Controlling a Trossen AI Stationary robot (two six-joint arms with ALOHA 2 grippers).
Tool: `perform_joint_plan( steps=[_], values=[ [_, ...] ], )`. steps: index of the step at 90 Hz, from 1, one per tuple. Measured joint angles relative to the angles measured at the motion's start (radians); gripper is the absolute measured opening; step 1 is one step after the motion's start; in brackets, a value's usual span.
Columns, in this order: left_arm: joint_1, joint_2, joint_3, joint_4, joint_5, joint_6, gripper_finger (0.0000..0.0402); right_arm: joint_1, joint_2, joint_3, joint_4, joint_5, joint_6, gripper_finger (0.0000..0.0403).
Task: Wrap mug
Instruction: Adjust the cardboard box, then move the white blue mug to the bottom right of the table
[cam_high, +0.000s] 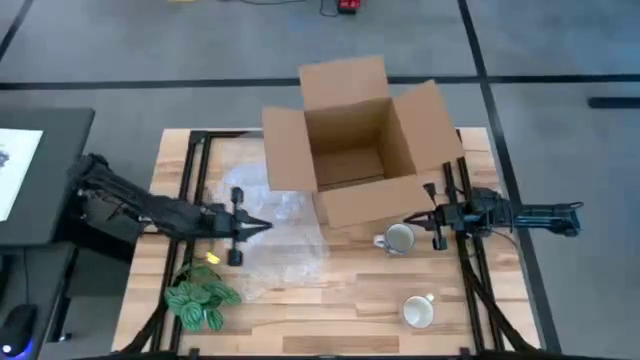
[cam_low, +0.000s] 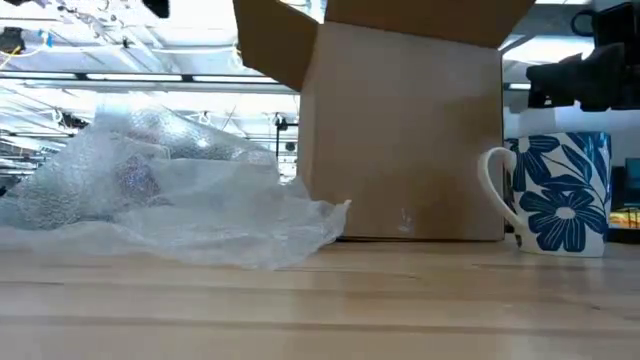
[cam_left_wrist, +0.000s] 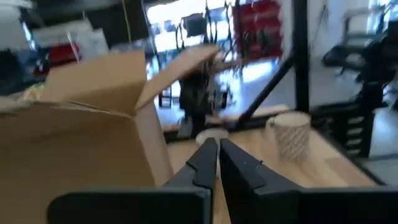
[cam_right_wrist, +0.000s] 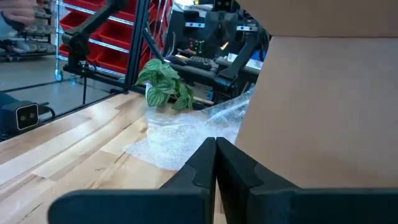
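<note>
From above I see 2 mugs; the low view shows only the blue-flowered white ceramic mug (cam_low: 555, 195) right of the open brown cardboard box (cam_high: 355, 140), ungrasped. Left gripper (cam_high: 262, 227) and right gripper (cam_high: 410, 217) are clenched.

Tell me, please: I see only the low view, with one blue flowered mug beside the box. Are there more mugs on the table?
Observer: Yes, the high view shows two. The first mug stands just before the box, the second mug nearer the table's front edge.
Operator: Where are the grippers?
Observer: The right gripper is beside the first mug, the left gripper over the bubble wrap. Both have their fingers shut.
</note>
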Motion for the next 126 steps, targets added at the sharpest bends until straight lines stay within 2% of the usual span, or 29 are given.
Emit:
perform_joint_plan(
  steps=[9, 27, 39, 49, 60, 68, 83, 92, 106, 118, 126],
  values=[
    [0.061, 0.162, 0.036, 0.058, -0.003, -0.04, 0.0, 0.0, 0.0, 0.0, 0.0, 0.0, 0.0, 0.0],
    [0.157, 0.494, 0.08, 0.366, 0.053, -0.119, 0.0, 0.0, 0.0, 0.0, 0.0, 0.0, 0.0, 0.0],
    [0.192, 0.683, 0.145, 0.448, 0.049, -0.149, 0.0, 0.0, 0.0, 0.0, 0.0, 0.0, 0.0, 0.0],
    [0.225, 0.813, 0.22, 0.452, -0.047, -0.17, 0.0, 0.0, 0.0, 0.0, 0.0, 0.0, 0.0, 0.0],
    [0.255, 0.926, 0.293, 0.455, -0.223, -0.175, 0.0, 0.0, 0.0, 0.0, 0.0, 0.0, 0.0, 0.0],
    [0.273, 0.973, 0.329, 0.456, -0.312, -0.197, 0.0, 0.0, 0.0, 0.0, 0.0, 0.0, 0.0, 0.0],
    [0.251, 0.996, 0.383, 0.451, -0.316, -0.222, 0.0, 0.0, 0.0, 0.0, 0.0, 0.0, 0.0, 0.0],
    [0.201, 0.995, 0.424, 0.451, -0.312, -0.153, 0.0, 0.0, 0.0, 0.0, 0.0, 0.0, 0.0, 0.0],
    [0.116, 0.994, 0.545, 0.348, -0.208, -0.112, 0.0, 0.0, 0.0, 0.0, 0.0, 0.0, 0.0, 0.0],
    [0.073, 0.995, 0.658, 0.142, -0.105, -0.233, 0.0, 0.0, 0.0, 0.0, 0.0, 0.0, 0.0, 0.0],
    [0.06, 1.013, 0.705, 0.096, -0.081, -0.323, 0.0, 0.0, 0.0, 0.0, 0.0, 0.0, 0.0, 0.0]
  ],
)
